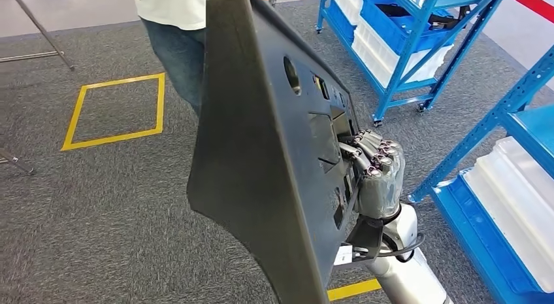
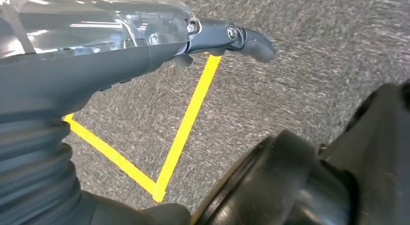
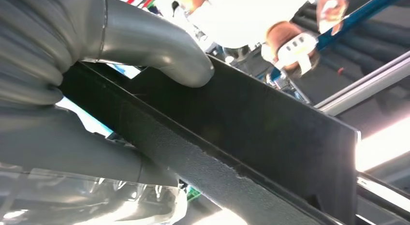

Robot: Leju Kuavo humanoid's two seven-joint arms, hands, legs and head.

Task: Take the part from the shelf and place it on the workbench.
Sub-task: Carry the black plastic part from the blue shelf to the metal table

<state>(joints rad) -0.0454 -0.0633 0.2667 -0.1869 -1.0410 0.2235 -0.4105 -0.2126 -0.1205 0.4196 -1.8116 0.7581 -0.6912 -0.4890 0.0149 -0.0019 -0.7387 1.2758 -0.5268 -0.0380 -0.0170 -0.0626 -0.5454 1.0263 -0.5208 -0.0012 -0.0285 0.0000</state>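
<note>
Black and big, the part (image 1: 261,153) stands up on its edge in the air, held by the right hand (image 1: 379,173). It is a flat plastic panel with a few holes cut in it. The right hand's fingers (image 1: 374,146) are curled tight over one side of the part. In the right wrist view the thick grey thumb (image 3: 159,51) presses on the other side of the part (image 3: 251,133), so the panel is pinched between thumb and fingers. The part rises high above the right hand and also spreads out to its left.

Grey carpet floor (image 1: 98,212) lies under the right hand. Just below the hand there is a short yellow line (image 1: 353,289). A yellow tape square (image 1: 114,111) sits on the floor far to the left of the hand. A person in jeans (image 1: 179,52) stands behind the part.

Blue shelves (image 1: 418,42) stand past the right hand, and another blue shelf (image 1: 516,186) is close on its right with white bins (image 1: 516,206) in it.

The left hand (image 2: 96,55) hangs over the carpet and yellow tape lines (image 2: 186,123). One dark finger (image 2: 237,38) sticks out with nothing in it. I cannot tell how far this hand is open.
</note>
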